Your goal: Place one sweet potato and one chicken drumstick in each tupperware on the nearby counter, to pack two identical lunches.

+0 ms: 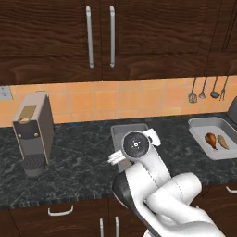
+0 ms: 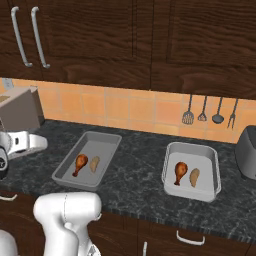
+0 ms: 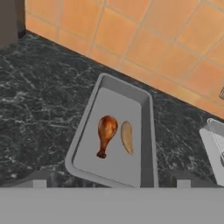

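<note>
Two grey tupperware trays stand on the black marbled counter (image 1: 78, 157). The left tupperware (image 2: 105, 142) holds a brown chicken drumstick (image 2: 81, 164) and a tan sweet potato (image 2: 94, 164) side by side. In the right tupperware (image 2: 210, 167) lie another drumstick (image 2: 180, 172) and another sweet potato (image 2: 194, 176). The hand view looks down on the left tray's wall (image 3: 83, 131), its drumstick (image 3: 106, 133) and its sweet potato (image 3: 127, 136). My gripper (image 3: 111, 183) hovers above the tray's near end, open, its fingertips (image 3: 39, 183) wide apart with nothing between them.
A grey coffee machine (image 1: 32, 134) stands at the counter's left. A dark toaster (image 2: 247, 152) sits at the far right. Kitchen utensils (image 2: 202, 112) hang on the orange tiled wall under dark wooden cabinets. My arm hides most of the left tray in the left base view.
</note>
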### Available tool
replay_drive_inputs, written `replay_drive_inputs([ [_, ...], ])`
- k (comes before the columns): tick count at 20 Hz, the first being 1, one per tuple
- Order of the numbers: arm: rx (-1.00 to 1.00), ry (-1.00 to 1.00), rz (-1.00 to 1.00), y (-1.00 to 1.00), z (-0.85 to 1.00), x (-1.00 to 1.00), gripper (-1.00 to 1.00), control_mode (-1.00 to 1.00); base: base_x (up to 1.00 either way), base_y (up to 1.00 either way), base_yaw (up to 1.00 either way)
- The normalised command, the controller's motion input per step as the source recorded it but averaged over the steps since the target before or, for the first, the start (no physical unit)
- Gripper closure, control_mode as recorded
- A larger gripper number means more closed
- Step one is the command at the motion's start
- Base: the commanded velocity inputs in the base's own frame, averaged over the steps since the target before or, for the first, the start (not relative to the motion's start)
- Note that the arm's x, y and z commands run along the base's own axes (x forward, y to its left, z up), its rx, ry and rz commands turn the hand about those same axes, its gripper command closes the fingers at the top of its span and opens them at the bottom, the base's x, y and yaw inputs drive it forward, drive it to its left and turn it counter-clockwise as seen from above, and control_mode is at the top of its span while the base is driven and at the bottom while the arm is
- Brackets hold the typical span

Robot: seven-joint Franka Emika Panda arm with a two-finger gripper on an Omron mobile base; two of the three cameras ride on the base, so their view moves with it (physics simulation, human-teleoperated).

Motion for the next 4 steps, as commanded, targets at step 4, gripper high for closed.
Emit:
replay_drive_inputs([
  [4, 0.0, 0.0, 0.0, 0.0, 0.0, -0.01, -1.0, -1.0, 0.0, 0.0, 0.0],
])
